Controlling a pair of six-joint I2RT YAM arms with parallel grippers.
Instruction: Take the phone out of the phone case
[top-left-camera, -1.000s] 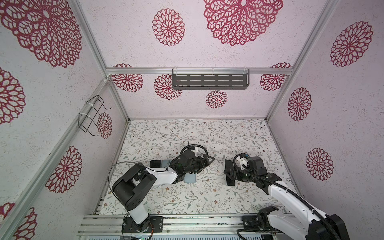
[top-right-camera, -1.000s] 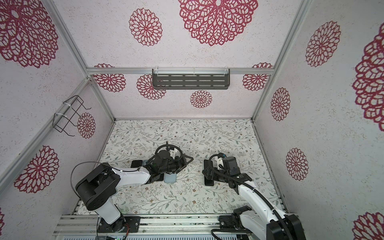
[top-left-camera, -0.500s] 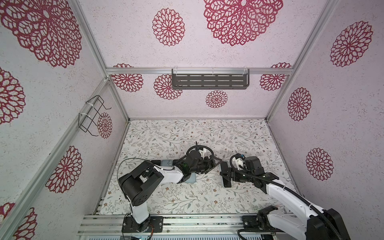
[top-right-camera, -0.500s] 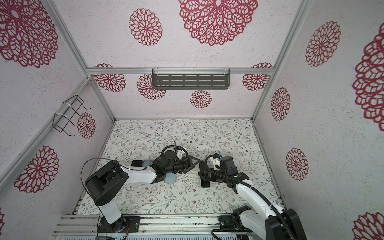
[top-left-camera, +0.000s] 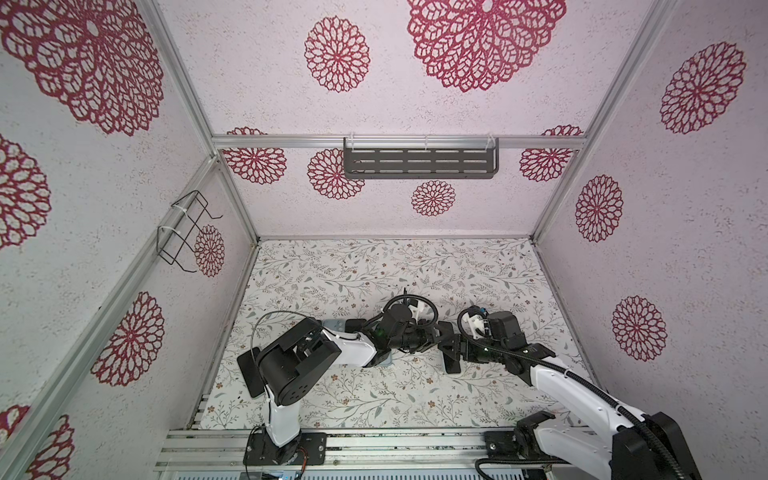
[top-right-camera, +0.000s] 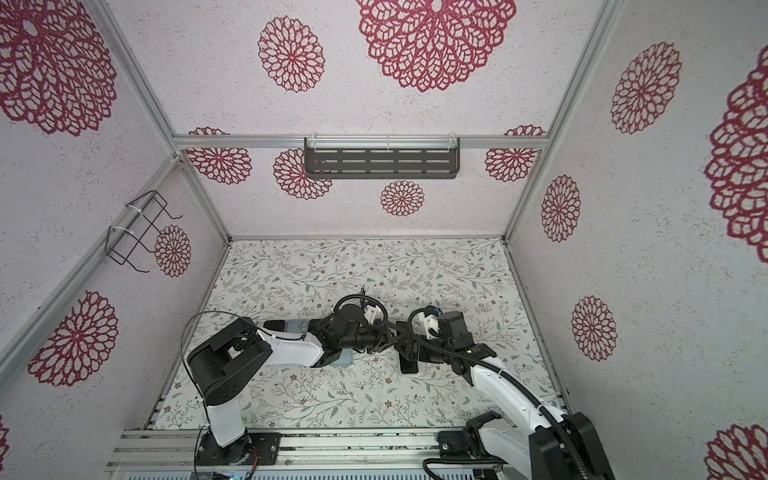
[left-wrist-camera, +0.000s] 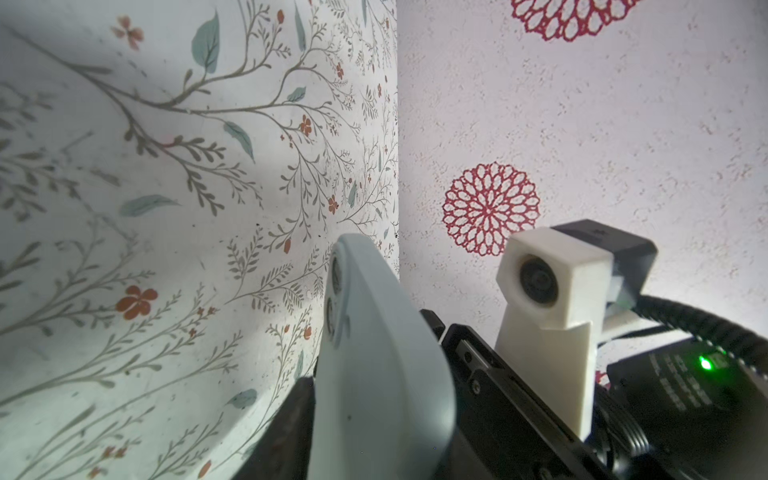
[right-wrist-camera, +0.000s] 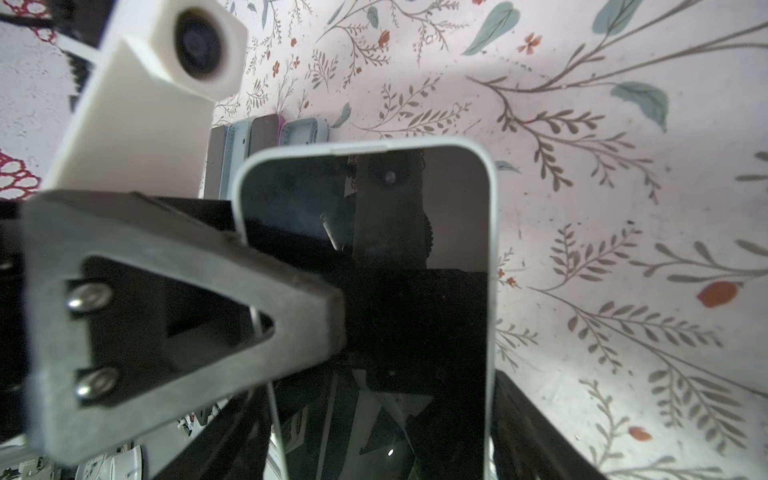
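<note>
- Clamping the pale blue phone case by its two long edges, the right gripper holds the phone near the middle of the table, closer to the table's front rail than to its back wall.
- The phone sits fully inside the case, with its dark screen facing the right wrist camera and the case's rim showing all round it.
- The left gripper reaches in from the table's left side and is closing on the phone. One grey finger is over the screen near its edge. In the left wrist view a dark finger sits at the case's back, beside the lenses.
- I cannot tell whether the phone's lower end touches the table.
- Spare phones and cases lie in a row flat on the table, toward the table's left side, partly under the left arm in both top views.
</note>
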